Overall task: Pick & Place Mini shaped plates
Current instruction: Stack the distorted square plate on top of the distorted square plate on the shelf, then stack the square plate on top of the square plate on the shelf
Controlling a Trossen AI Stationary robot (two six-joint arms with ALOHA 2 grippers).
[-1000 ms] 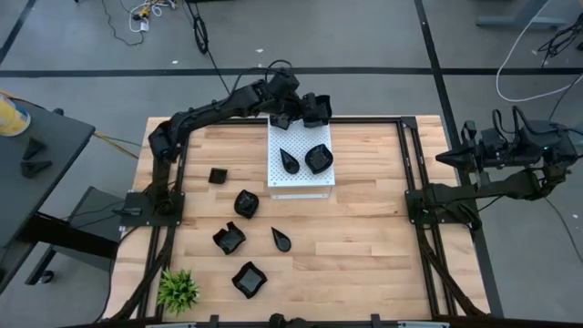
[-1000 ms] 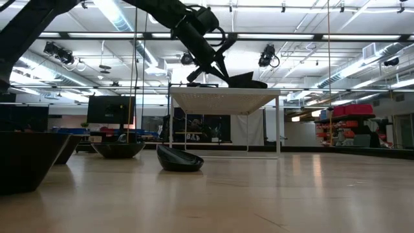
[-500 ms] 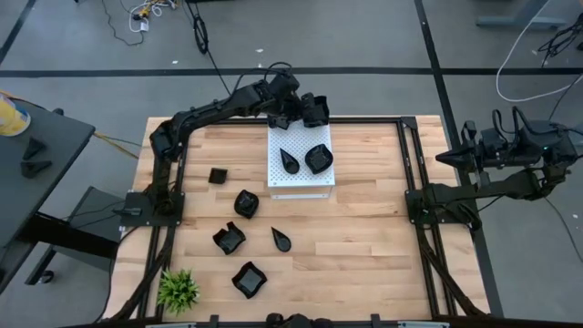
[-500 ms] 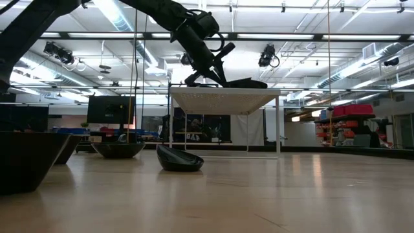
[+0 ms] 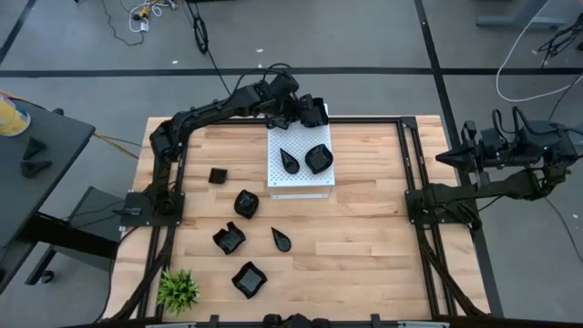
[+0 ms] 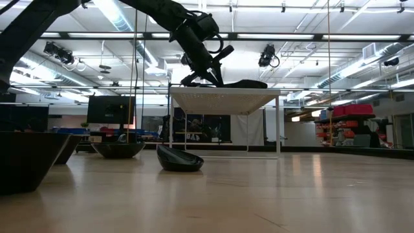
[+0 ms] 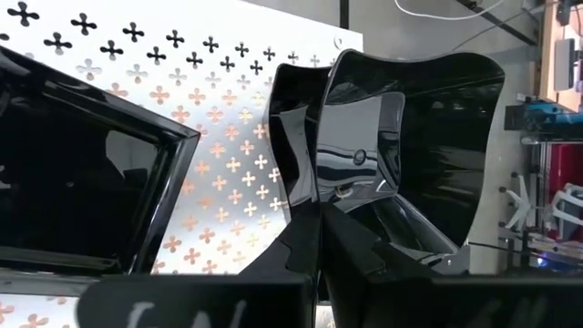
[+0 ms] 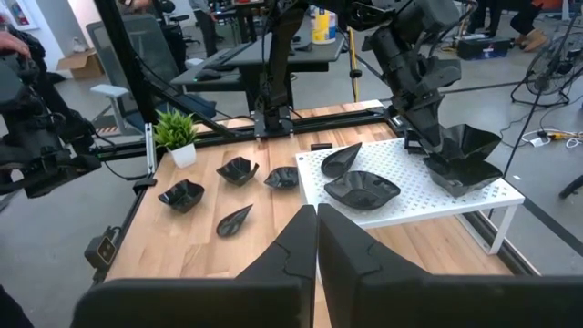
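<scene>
Since a second earlier, the left gripper [image 5: 305,111] had drawn back a little toward its own arm and lowered the square black plate [image 5: 316,113] from a tilt to nearly level at the far edge of the white board [image 5: 299,180]. Its fingers [image 7: 305,246] were clamped together on the rim of that plate, which in the left wrist view stood glossy right ahead of them, with the board's clover-shaped holes behind it. In the low view the plate [image 6: 249,83] lay flat along the board's top while the gripper [image 6: 208,72] reached down to it from the left.

On the same board lay two more plates: a teardrop one [image 5: 289,160] and a rounded one [image 5: 318,158], just beside each other and nearer than the held plate.

Down on the wooden table [image 5: 364,237], to the left of and nearer than the board, sat five others, apart from one another: a small square plate [image 5: 218,175], a rounded plate [image 5: 246,203], a wavy-edged plate [image 5: 229,239], a second teardrop plate [image 5: 281,240] and a larger square plate [image 5: 248,279]. A small green plant [image 5: 178,289] stood at the near left corner.

The right gripper [image 8: 316,237] waited off the table's right side, well away from the plates, its fingers pressed together and holding nothing.
</scene>
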